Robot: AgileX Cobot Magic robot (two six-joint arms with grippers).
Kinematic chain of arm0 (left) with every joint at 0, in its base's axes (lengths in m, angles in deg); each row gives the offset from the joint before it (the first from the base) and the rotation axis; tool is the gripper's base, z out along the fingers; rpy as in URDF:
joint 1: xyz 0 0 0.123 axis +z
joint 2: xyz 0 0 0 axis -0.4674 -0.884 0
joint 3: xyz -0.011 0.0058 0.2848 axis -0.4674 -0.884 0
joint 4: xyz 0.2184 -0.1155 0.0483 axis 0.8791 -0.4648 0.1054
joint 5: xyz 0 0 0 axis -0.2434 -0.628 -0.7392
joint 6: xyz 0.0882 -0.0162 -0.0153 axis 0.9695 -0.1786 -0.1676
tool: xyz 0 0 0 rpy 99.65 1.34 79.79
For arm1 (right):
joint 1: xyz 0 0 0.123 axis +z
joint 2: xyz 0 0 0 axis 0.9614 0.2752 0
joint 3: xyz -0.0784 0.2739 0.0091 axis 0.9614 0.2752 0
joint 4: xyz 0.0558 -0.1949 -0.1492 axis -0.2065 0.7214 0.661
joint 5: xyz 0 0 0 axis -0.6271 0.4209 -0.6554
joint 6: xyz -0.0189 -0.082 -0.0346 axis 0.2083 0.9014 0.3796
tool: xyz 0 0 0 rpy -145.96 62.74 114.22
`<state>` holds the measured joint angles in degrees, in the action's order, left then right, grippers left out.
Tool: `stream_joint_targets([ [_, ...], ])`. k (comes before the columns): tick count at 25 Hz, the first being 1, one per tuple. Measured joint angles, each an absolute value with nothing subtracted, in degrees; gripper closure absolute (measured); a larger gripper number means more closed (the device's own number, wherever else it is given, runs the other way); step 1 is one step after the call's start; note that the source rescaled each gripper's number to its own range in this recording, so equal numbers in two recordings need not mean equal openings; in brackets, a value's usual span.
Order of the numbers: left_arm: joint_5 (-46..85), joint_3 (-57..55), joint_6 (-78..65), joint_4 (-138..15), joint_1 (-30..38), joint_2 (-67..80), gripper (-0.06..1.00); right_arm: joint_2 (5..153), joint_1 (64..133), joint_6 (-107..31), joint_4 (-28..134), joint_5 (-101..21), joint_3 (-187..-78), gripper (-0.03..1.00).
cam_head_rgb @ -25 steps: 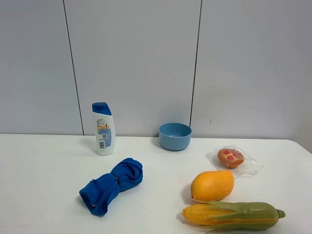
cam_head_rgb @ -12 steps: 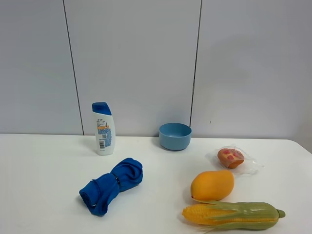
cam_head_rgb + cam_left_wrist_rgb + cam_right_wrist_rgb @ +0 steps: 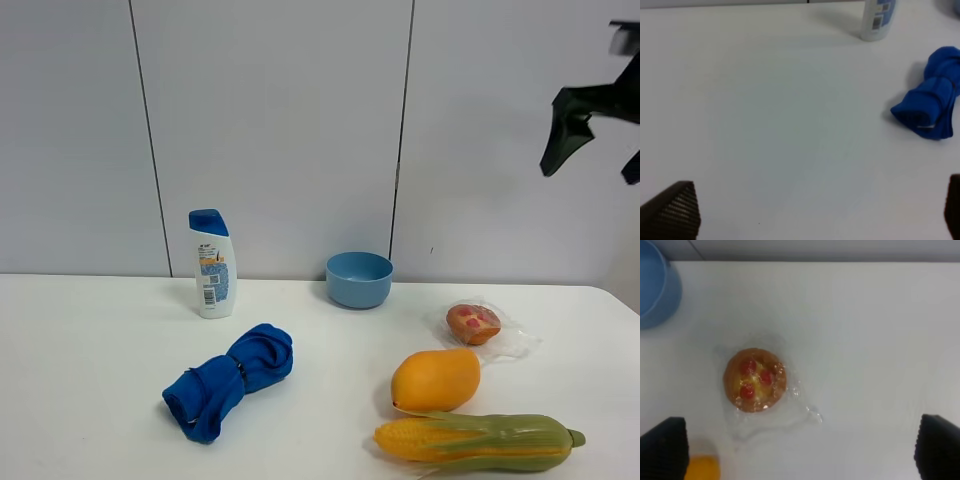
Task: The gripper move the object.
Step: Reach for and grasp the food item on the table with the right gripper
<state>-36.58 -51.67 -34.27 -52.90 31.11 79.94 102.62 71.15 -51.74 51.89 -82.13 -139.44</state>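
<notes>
The muffin [image 3: 473,322], orange-brown with red spots and wrapped in crinkly clear plastic, lies on the white table [image 3: 80,340] at the right, behind the mango [image 3: 435,380]. My right gripper [image 3: 598,145] hangs high above the table at the upper right, well above the muffin and to its right. The right wrist view looks down on the muffin [image 3: 755,379], with the right gripper [image 3: 800,450] open and empty, its fingertips [image 3: 662,447] far apart. My left gripper [image 3: 810,210] is open and empty over bare table. It does not show in the exterior view.
A corn cob [image 3: 475,441] lies at the front right, just in front of the mango. A blue bowl [image 3: 359,279] stands at the back centre and a shampoo bottle [image 3: 212,264] at the back left. A rolled blue cloth [image 3: 228,380] lies left of centre.
My right gripper has come into the exterior view at the upper right, where no arm showed before. Nothing on the table has moved.
</notes>
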Motion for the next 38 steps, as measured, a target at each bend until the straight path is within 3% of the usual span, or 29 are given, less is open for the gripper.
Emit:
stream_joint_targets([
  [16, -36.58, -51.67, -34.27, -52.90, 31.11, 79.94, -0.06, 118.04, 86.22, -47.03, 55.12, -72.90, -139.52, 0.10],
  [38, -36.58, -51.67, -34.27, -52.85, 31.11, 79.94, -0.06, 128.12, 86.70, -60.54, 72.01, -70.23, -139.57, 0.10],
])
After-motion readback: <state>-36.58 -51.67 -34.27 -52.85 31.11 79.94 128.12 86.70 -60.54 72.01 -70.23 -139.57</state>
